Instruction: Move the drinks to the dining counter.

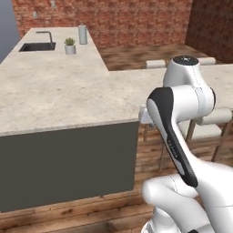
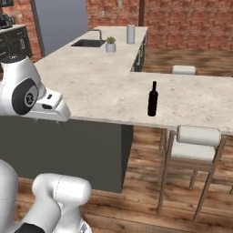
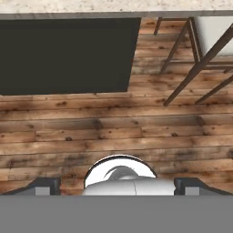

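A tall black wine bottle (image 2: 153, 99) stands upright on the dining counter (image 2: 195, 98), near its front edge and above a stool. In the left base view my own arm covers that part of the dining counter (image 1: 123, 86). My gripper (image 3: 118, 186) points down at the wooden floor in front of the counter. Its fingertips (image 3: 43, 185) stand far apart at the bottom corners of the hand view, open with nothing between them. The bottle is far from the gripper, up on the counter to the right.
A grey canister (image 2: 130, 34), a small potted plant (image 2: 110, 44) and a sink (image 2: 88, 43) sit at the far end of the kitchen counter. Pale cushioned stools (image 2: 198, 141) line the dining counter. A dark cabinet panel (image 3: 68, 54) and stool legs (image 3: 195, 59) lie ahead of the hand.
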You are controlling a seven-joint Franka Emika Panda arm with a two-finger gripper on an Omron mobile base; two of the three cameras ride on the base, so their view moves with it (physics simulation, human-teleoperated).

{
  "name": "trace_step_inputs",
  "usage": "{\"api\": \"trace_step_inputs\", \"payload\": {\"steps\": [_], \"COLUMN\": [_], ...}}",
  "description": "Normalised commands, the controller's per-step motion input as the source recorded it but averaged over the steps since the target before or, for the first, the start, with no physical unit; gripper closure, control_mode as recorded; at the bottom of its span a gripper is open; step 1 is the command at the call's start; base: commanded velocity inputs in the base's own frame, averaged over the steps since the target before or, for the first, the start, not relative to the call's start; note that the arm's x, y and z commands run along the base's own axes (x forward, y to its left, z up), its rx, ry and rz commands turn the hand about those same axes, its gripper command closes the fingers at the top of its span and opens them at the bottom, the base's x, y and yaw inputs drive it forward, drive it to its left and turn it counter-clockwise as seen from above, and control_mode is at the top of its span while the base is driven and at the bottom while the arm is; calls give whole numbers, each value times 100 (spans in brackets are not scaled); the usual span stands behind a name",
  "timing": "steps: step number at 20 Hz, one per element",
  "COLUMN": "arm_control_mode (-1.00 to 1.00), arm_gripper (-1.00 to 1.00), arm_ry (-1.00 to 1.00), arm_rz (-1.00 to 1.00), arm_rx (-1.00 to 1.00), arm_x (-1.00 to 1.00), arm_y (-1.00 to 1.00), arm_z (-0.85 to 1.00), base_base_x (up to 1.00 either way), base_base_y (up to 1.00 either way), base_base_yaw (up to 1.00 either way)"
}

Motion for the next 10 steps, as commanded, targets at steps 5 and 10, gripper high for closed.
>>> {"api": "trace_step_inputs", "payload": {"steps": [5, 10], "arm_control_mode": [100, 100], "arm_gripper": [-100, -100], "arm_ry": [0, 0], "arm_rz": [0, 0], "arm_rx": [0, 0], "arm_x": [0, 0], "arm_y": [0, 0], "arm_z": [0, 0], "base_base_x": [-24, -2], "base_base_y": [100, 100], "base_base_yaw": [0, 0]}}
